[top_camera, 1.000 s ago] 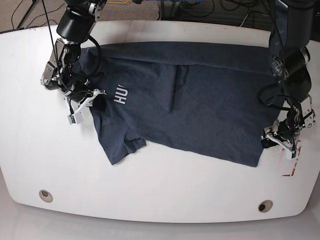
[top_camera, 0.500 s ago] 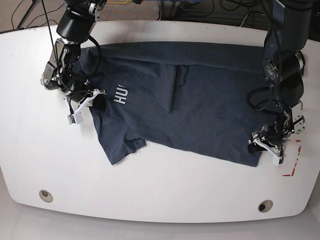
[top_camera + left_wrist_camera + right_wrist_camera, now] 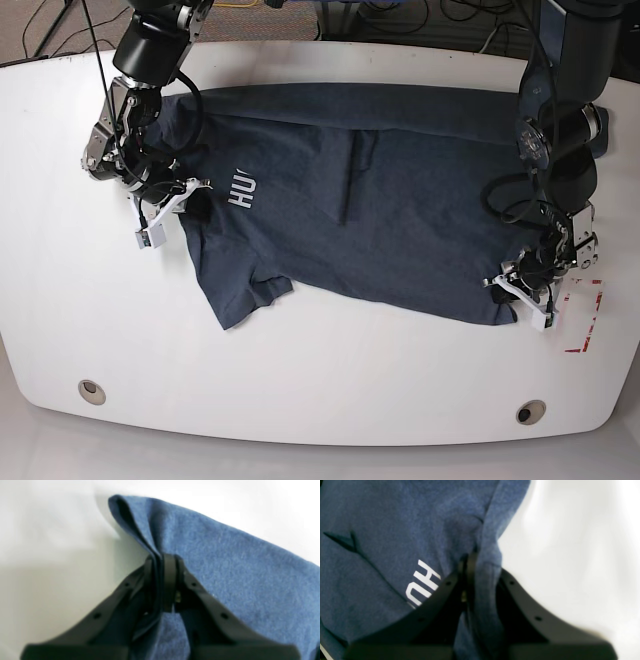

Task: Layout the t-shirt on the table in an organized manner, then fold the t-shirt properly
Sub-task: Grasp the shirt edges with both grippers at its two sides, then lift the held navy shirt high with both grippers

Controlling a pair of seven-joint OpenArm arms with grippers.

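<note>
both black claws are pinched shut on the dark blue cotton t-shirt (image 3: 370,200): left gripper (image 3: 522,295) at its hem corner, right gripper (image 3: 168,212) at the collar end, likely to stretch it flat across the glossy white table (image 3: 300,380).

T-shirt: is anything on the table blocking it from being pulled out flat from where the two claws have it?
Nothing visible. The left claw and right claw are each shut on an edge of the t-shirt, and the table around it is bare white surface.
</note>
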